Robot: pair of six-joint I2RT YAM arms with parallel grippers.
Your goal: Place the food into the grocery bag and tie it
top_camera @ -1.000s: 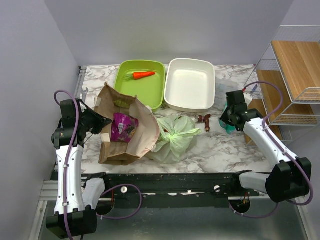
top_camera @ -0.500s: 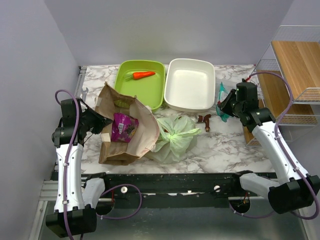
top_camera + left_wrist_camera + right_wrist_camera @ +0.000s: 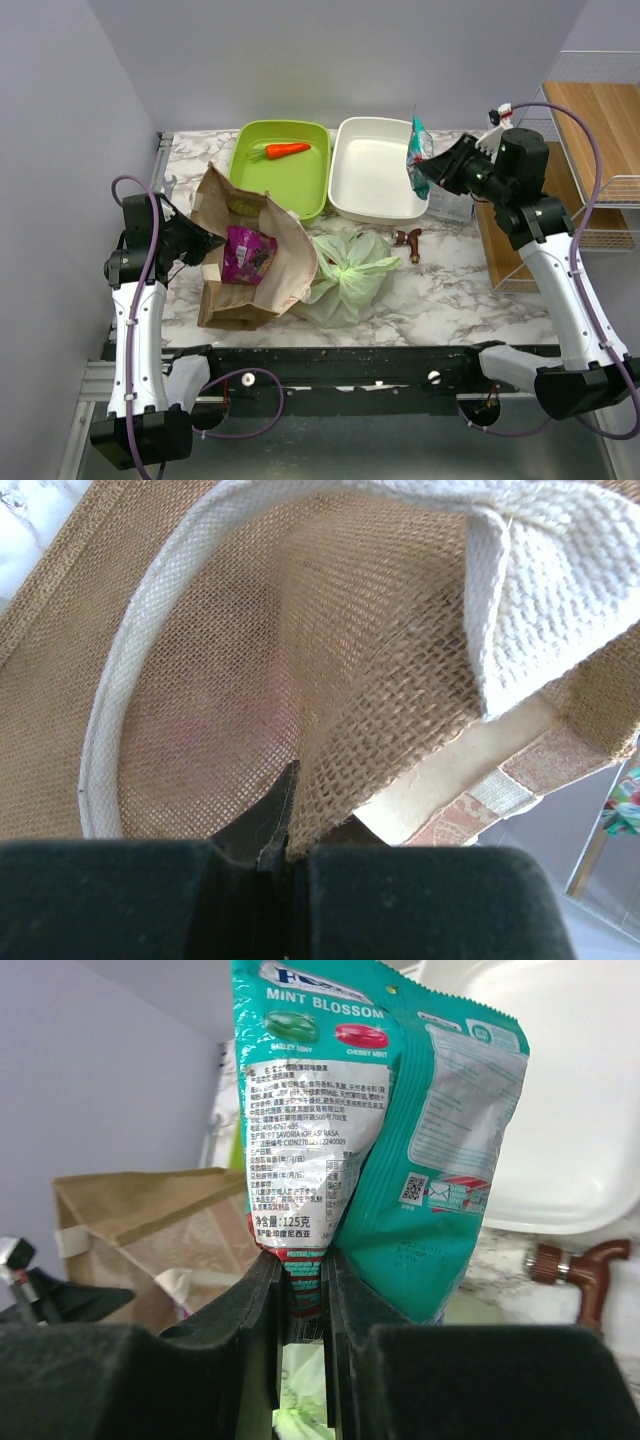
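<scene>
Raised since the earlier frame, the right claw (image 3: 300,1285) pinches a teal foil mint-candy packet (image 3: 400,1160) over the white plastic tub (image 3: 375,165); the left claw (image 3: 278,848) clamps the brown burlap bag (image 3: 380,680).

Pale-green grocery bag (image 3: 350,276) slumped, bulging, on table (image 3: 450,292)

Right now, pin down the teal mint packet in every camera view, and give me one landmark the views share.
Top external: teal mint packet upper right of centre, at the right rim of the white tub.
Right wrist: packet fills the centre, pinched in the right gripper.
Left wrist: not identifiable; burlap fills most of the view.
Shared landmark: brown burlap bag, close up in the left wrist view, at left in the right wrist view.
</scene>
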